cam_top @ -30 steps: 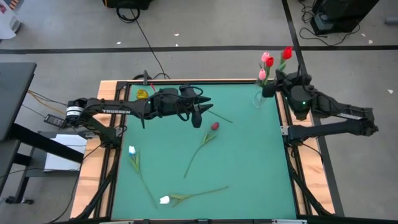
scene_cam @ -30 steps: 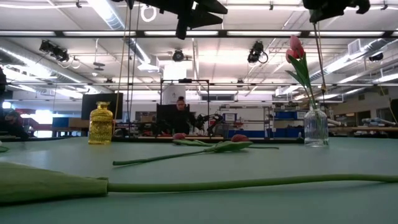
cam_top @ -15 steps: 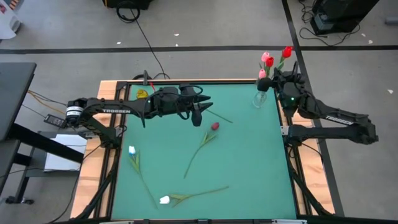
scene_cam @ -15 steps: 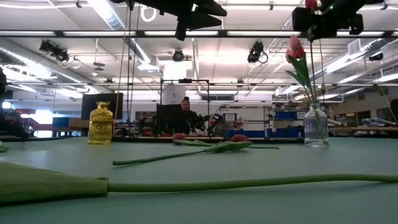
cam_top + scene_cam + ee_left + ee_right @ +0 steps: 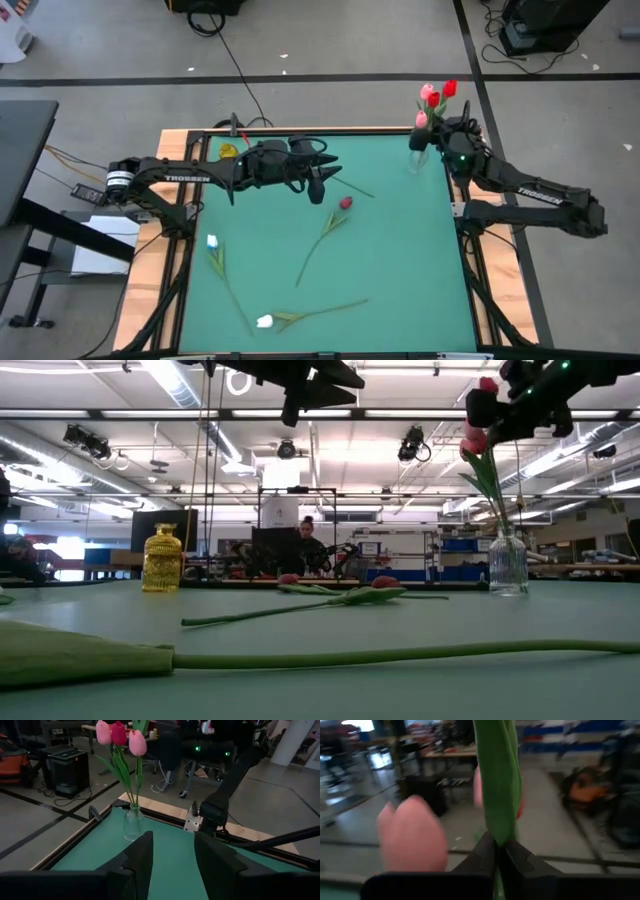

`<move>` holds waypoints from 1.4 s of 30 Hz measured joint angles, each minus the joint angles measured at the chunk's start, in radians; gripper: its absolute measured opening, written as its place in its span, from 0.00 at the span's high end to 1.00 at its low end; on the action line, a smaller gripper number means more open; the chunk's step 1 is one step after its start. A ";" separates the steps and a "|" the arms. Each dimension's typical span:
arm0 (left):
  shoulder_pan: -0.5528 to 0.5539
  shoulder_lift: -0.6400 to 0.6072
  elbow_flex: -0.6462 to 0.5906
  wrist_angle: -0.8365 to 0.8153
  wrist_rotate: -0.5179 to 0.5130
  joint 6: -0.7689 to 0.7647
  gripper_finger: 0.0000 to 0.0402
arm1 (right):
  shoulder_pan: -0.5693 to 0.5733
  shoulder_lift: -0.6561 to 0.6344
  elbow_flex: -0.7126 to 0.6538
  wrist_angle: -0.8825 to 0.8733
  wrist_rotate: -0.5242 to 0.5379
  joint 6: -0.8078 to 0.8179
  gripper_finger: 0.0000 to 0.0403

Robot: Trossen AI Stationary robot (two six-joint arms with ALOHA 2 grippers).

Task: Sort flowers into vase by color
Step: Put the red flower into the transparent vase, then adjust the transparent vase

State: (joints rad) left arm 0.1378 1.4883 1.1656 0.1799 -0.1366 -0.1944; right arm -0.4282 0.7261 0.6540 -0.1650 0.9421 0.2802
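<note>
Red tulip (image 5: pixel 449 88) stands pinched in right pincer (image 5: pixel 446 133) above vase (image 5: pixel 418 159).

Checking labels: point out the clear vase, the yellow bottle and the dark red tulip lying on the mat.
clear vase (image 5: pixel 132 822), left wrist view, on its glass body.
yellow bottle (image 5: pixel 162 559), low view, on its body.
dark red tulip (image 5: pixel 345 203), high view, on its bud.

Three tulips (image 5: pixel 119 733) (two pink, one red) stand in a glass vase (image 5: pixel 132 822) beyond parted fingers (image 5: pixel 141 858)
</note>
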 joint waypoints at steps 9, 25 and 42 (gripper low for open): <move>0.029 0.001 0.000 -0.072 0.000 -0.131 0.63 | -0.081 -0.005 0.000 -0.265 -0.249 0.443 0.70; -0.068 0.043 -0.044 -0.367 0.000 -0.221 0.63 | -0.192 -0.059 0.001 -0.715 -0.804 0.690 0.58; -0.104 0.126 -0.053 -0.266 -0.001 -0.277 0.63 | -0.279 -0.117 0.124 -0.681 -0.658 0.629 0.58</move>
State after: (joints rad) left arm 0.0339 1.6146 1.1125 -0.0856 -0.1371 -0.4716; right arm -0.7076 0.6090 0.7777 -0.8456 0.2843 0.9091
